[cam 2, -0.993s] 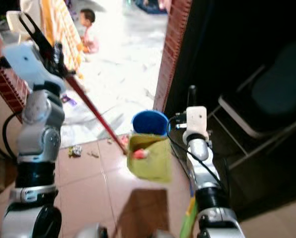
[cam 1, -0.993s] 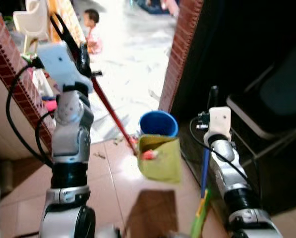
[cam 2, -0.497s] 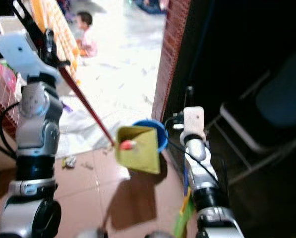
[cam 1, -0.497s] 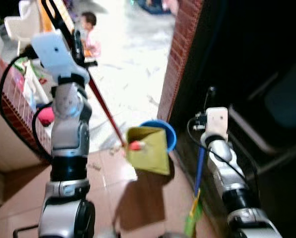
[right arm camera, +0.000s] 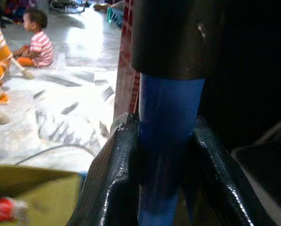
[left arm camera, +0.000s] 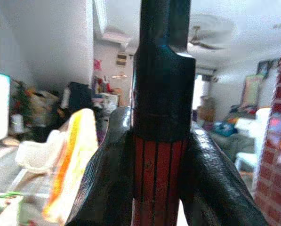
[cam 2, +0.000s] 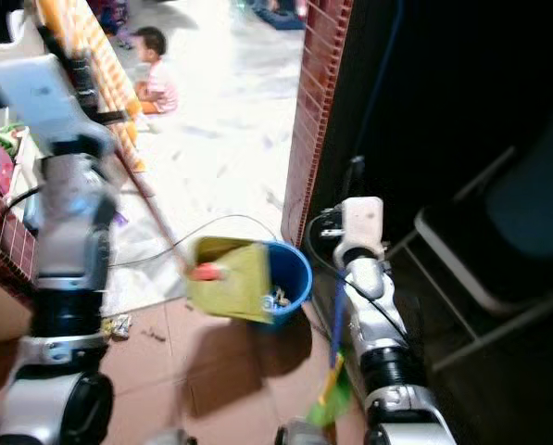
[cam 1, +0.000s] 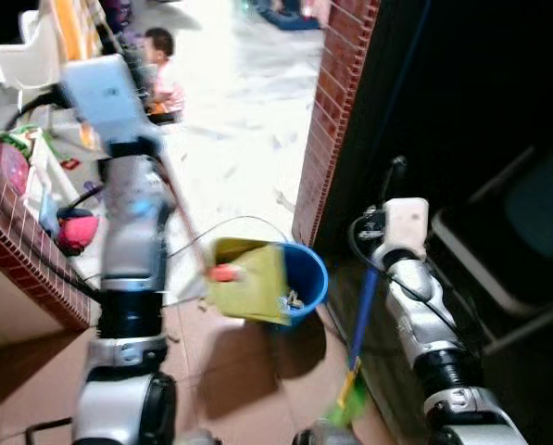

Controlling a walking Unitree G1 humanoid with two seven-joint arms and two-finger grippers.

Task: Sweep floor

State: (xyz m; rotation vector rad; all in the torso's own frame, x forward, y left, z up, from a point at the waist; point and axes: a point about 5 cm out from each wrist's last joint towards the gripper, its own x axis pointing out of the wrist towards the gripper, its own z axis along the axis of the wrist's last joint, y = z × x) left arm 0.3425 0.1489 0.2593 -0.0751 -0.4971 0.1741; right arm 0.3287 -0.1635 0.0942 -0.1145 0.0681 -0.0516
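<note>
Tiled floor (cam 2: pixel 165 362) | left jaws clamp dustpan handle (left arm camera: pixel 155 174) (red) | right jaws clamp broom handle (right arm camera: pixel 168 155)

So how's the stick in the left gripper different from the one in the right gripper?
The left gripper clamps a red handle with a black upper section; the right gripper clamps a plain blue handle under a black cap. The red handle slants down to the yellow dustpan at the blue bucket; the blue handle hangs nearly upright, ending in a green broom head. Both are gripped between closed fingers.
</note>
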